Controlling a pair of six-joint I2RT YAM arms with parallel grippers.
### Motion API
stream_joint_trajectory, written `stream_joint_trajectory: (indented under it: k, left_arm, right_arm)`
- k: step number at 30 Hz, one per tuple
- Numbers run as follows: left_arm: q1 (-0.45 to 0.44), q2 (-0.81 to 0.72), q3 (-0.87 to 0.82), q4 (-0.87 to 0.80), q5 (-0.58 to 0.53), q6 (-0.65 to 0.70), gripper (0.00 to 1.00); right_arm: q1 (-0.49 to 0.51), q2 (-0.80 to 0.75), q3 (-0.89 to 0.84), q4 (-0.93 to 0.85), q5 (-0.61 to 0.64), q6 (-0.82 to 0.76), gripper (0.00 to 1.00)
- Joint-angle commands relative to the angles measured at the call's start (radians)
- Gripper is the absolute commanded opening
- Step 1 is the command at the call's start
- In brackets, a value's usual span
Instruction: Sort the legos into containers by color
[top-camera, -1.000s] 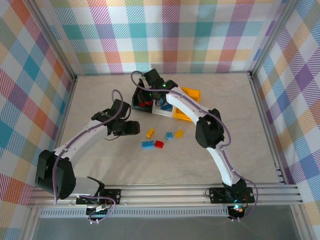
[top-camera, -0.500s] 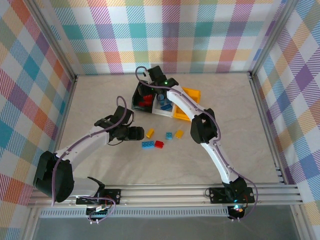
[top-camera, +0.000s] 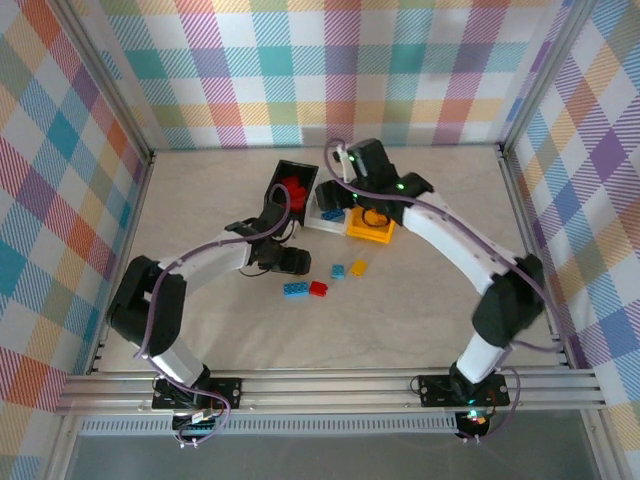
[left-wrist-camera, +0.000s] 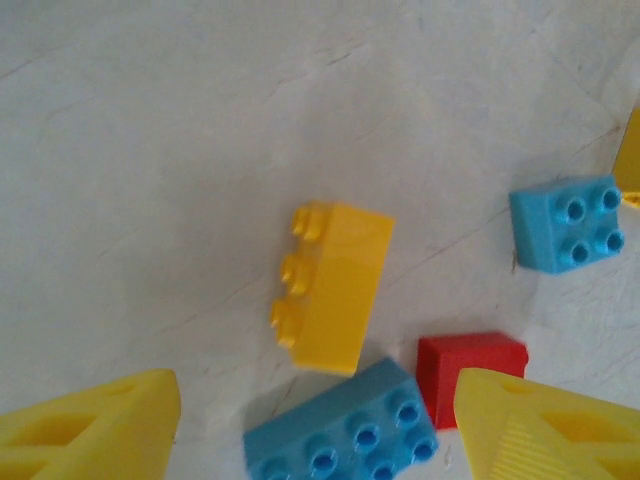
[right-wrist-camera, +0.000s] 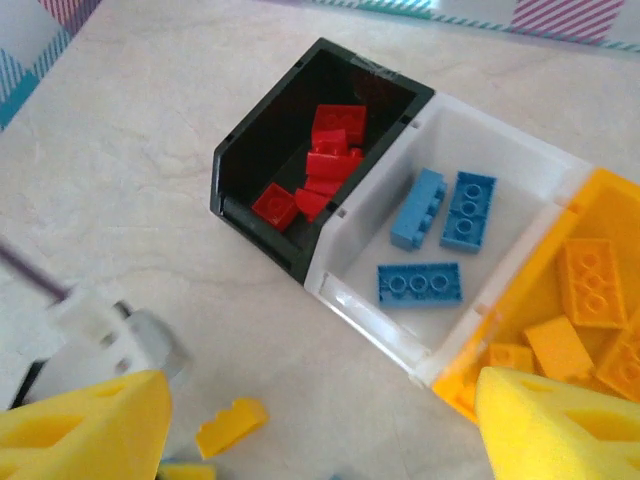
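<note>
– Where are the small studded plastic bricks found?
– Red bricks (right-wrist-camera: 325, 150) are seen in the black rectangular plastic bin (right-wrist-camera: 265, 135), blue bricks (right-wrist-camera: 468, 210) in the clear bin (right-wrist-camera: 515, 175), yellow bricks (right-wrist-camera: 590, 283) in the orange bin (right-wrist-camera: 605, 205). One yellow brick (left-wrist-camera: 330, 285) is seen on the pale worktop (left-wrist-camera: 150, 150), centre frame, above the left claw (left-wrist-camera: 315, 420), whose fingers are parted.
– The right claw (right-wrist-camera: 320, 430)?
– Parted too, held over the bins.

The black bin (right-wrist-camera: 245, 150) held red bricks (right-wrist-camera: 320, 165); joined to it, the white bin (right-wrist-camera: 365, 305) held three blue bricks (right-wrist-camera: 468, 208), the yellow bin (right-wrist-camera: 590, 200) yellow bricks (right-wrist-camera: 590, 282). Loose near the black bin lay a yellow lego (left-wrist-camera: 332, 287) on its side, a long blue lego (left-wrist-camera: 345, 425), a red lego (left-wrist-camera: 470, 370) and a small blue lego (left-wrist-camera: 565, 222).
</note>
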Motion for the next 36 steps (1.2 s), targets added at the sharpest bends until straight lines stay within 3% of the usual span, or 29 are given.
stream_joint_trajectory:
  k: [1, 9, 12, 19, 28, 36]
  left_arm:
    - [-0.017, 0.067, 0.058, 0.006, -0.011, 0.037, 0.72]
    - [-0.022, 0.175, 0.112, -0.013, -0.051, 0.048, 0.66]
    - [-0.022, 0.205, 0.132, -0.021, -0.056, 0.053, 0.57]
    - [-0.022, 0.226, 0.156, -0.039, -0.058, 0.041, 0.23]
    - [-0.034, 0.175, 0.332, -0.102, -0.025, -0.008, 0.21]
    - [-0.087, 0.385, 0.721, -0.029, 0.044, -0.058, 0.22]
  right_arm:
    - [-0.002, -0.065, -0.134, -0.009, 0.011, 0.042, 0.80]
    - [-0.021, -0.206, -0.285, -0.007, -0.003, 0.074, 0.80]
    - [-0.021, -0.222, -0.306, -0.011, -0.007, 0.075, 0.79]
    - [-0.023, -0.277, -0.366, 0.003, 0.007, 0.089, 0.79]
    - [-0.089, -0.421, -0.515, -0.111, 0.065, 0.184, 0.80]
    - [-0.126, -0.586, -0.685, -0.128, 0.030, 0.272, 0.81]
